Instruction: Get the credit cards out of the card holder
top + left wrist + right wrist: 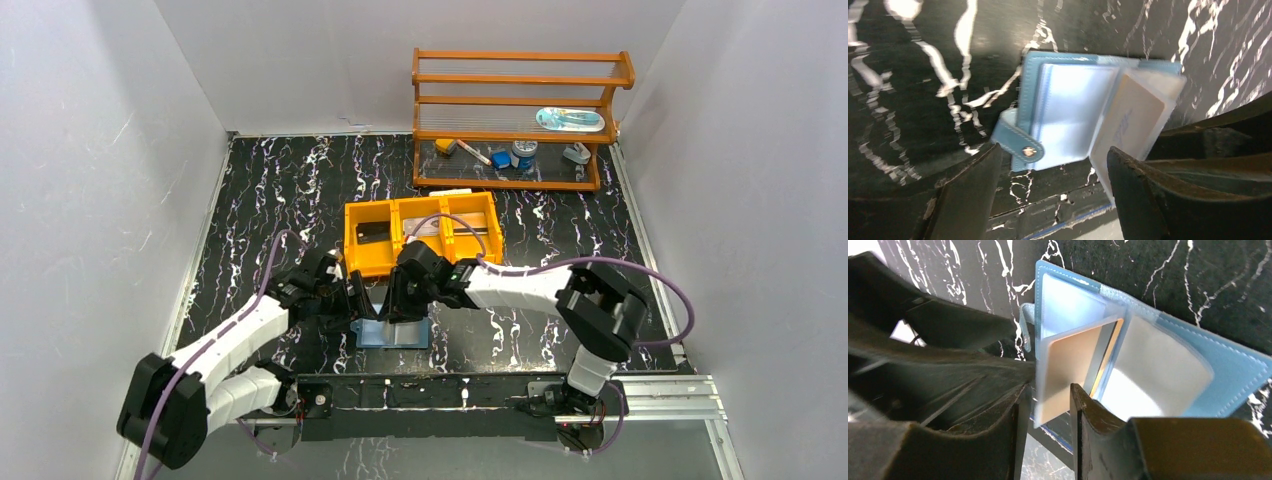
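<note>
Close to the front edge of the black bench [560, 220] with white streaks, the two arms bend in toward each other. Their tips meet over the same spot.

The card holder [1068, 100] is there. It lies flat on the bench and is wide open, with its pale blue inside facing up. A little blue strap [1020, 145] with a round snap sticks out from one side.

The left tool [1054, 151] hangs just above the card holder. Its two dark fingers are spread far apart and grip nothing, so it is let go.

One clear sleeve [1048, 405] stands up from the middle of the card holder like a page in a book. A tan credit card [1068, 365] with a dark stripe is inside it.

The right tool [1050, 390] has both fingers on the right side of that sleeve. The fingers are very close to it, but they are not squeezing it, only sitting beside it.

A bit farther back sits an orange tray [352, 240] with three parts. A dark card [372, 232] lies in its left part.

At the very back, by the wall, stands a wooden rack [520, 100] with small things on its shelves.
</note>
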Tool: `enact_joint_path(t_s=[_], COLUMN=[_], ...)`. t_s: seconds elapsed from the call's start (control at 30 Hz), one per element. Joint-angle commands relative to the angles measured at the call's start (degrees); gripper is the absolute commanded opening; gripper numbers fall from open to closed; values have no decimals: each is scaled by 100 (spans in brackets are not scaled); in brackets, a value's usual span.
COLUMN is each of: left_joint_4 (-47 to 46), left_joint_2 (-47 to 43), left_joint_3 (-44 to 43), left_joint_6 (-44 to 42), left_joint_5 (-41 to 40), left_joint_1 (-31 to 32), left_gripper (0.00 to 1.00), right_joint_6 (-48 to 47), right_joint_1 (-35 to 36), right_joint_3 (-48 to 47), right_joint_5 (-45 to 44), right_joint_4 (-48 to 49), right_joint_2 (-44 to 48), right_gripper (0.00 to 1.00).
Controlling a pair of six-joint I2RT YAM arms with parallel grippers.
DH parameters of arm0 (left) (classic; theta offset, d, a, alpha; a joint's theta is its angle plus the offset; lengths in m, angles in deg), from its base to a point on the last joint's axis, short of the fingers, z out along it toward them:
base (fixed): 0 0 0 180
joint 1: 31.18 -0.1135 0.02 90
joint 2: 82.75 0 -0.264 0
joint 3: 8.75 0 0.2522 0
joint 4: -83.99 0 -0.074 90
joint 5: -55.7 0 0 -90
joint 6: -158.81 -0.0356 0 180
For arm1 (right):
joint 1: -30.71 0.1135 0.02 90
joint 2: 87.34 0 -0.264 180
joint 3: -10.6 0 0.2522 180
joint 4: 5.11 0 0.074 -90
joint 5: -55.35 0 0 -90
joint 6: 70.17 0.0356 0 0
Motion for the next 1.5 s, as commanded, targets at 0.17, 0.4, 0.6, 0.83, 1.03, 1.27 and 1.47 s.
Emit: enact_joint_path(t_s=[0.17, 0.4, 0.6, 0.83, 1.03, 1.27, 1.47], left_joint_4=[1533, 1363, 469, -5, -105, -31, -210], left_joint_2=[-1111, -1229, -719, -10, 566, 867, 907], left_joint_3=[-652, -816, -833, -836, -620, -135, 18], left_joint_6=[768, 402, -246, -588, -454, -311, -336], left_joint_5=[-1623, -1459, -127, 932, 933, 432, 494], left_joint_1=[5, 5, 0, 12, 13, 13, 13], left_gripper=[80, 81, 68, 52, 42, 28, 19], right_joint_6=[-169, -159, 4, 166, 317, 632, 714], right_joint_1=[45, 13, -228, -350, -407, -521, -524], right_joint_3=[-437, -84, 508, 829, 971, 1448, 1426], right_joint_5=[773, 233, 116, 691, 975, 1155, 1305], right_joint_4=[722, 635, 852, 1659, 2176, 2808, 3027], right_joint_2=[-770, -213, 137, -189, -648, -787, -927], right_gripper=[48, 53, 48, 41, 35, 29, 24])
